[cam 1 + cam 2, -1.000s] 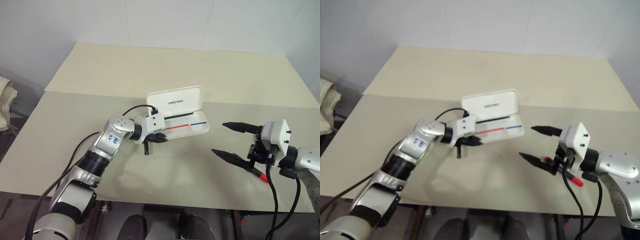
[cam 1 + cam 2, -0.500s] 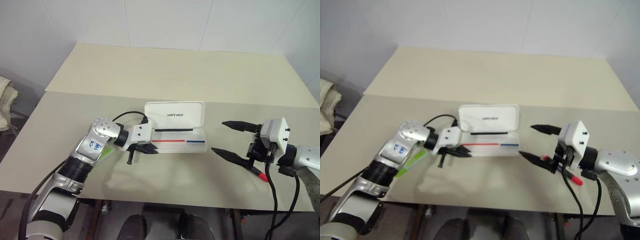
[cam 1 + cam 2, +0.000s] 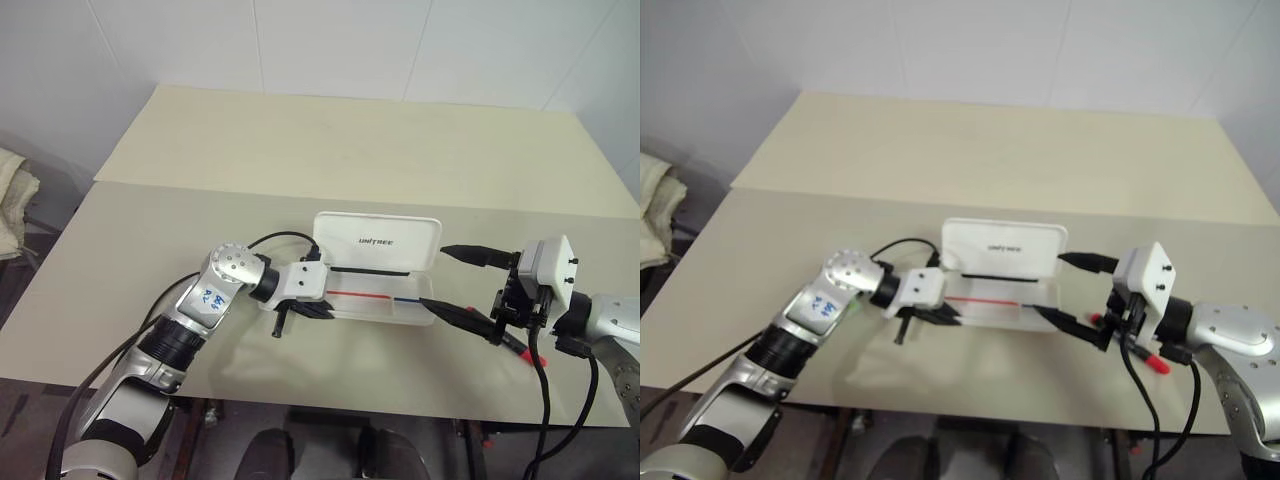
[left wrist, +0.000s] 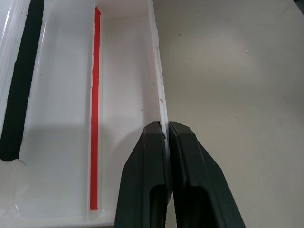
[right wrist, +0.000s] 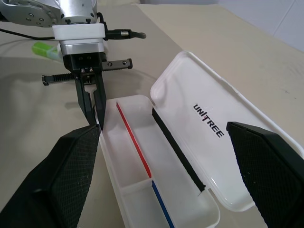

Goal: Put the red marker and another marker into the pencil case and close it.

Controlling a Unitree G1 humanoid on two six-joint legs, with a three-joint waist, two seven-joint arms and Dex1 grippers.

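Pencil case (image 3: 380, 275) open on desk (image 3: 300, 150); left hand (image 4: 167, 137) clamped on its front wall. Right hand (image 3: 455, 282) spread wide at case's end, hiding most of red marker (image 3: 522, 348). Green highlighter (image 5: 43, 49) behind left arm.

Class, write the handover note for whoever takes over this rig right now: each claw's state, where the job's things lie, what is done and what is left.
Left claw: shut on the near wall of the white hinged plastic pencil case.
Right claw: open, empty, hanging at the case's right end.
Case: lid up, tray bare except for its red, blue and black stripes.
Slim black marker with the red cap: on the beige table, beneath the right arm.
Light green highlighter: on the table behind the left arm.
Done: case opened.
Left: put both markers in, close the lid.
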